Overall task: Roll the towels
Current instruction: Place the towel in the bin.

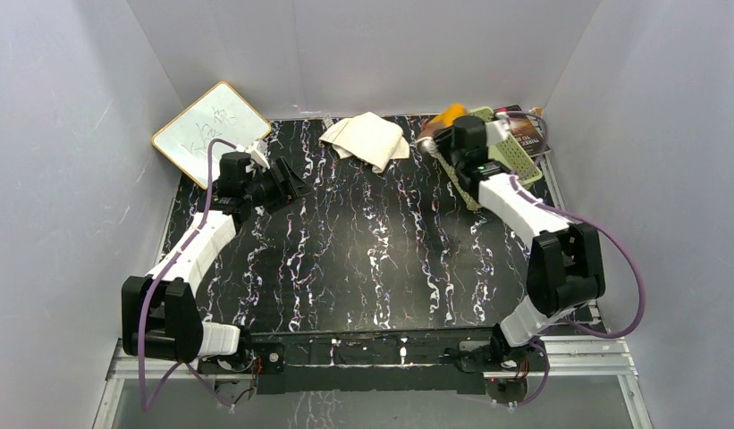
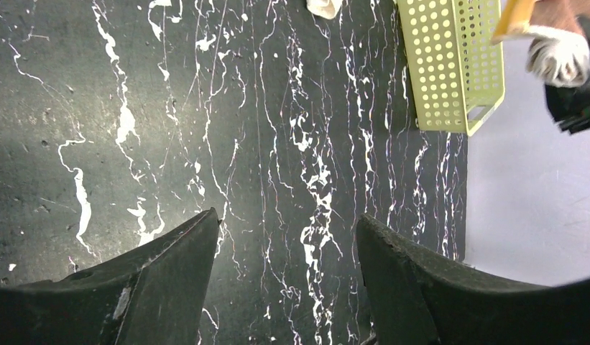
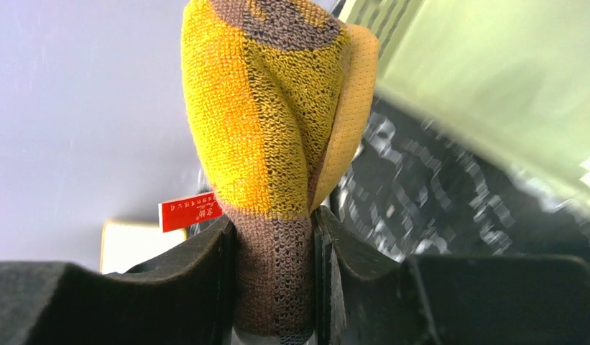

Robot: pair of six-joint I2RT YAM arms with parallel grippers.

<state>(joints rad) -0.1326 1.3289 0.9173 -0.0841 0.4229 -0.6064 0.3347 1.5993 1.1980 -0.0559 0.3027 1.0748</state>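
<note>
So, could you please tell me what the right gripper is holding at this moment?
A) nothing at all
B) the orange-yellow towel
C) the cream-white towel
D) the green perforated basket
B: in the right wrist view the right gripper has its fingers pinched on a bunched fold of the orange-yellow towel, while the cream-white towel lies apart from it in the top view.

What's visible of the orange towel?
The orange towel looks like coarse terry, orange-yellow with brown patches and a brown lower part. It is bunched into a lump and pinched in the right gripper, apparently lifted off the table at the far edge, beside the green basket. A red tag shows beside it.
</note>
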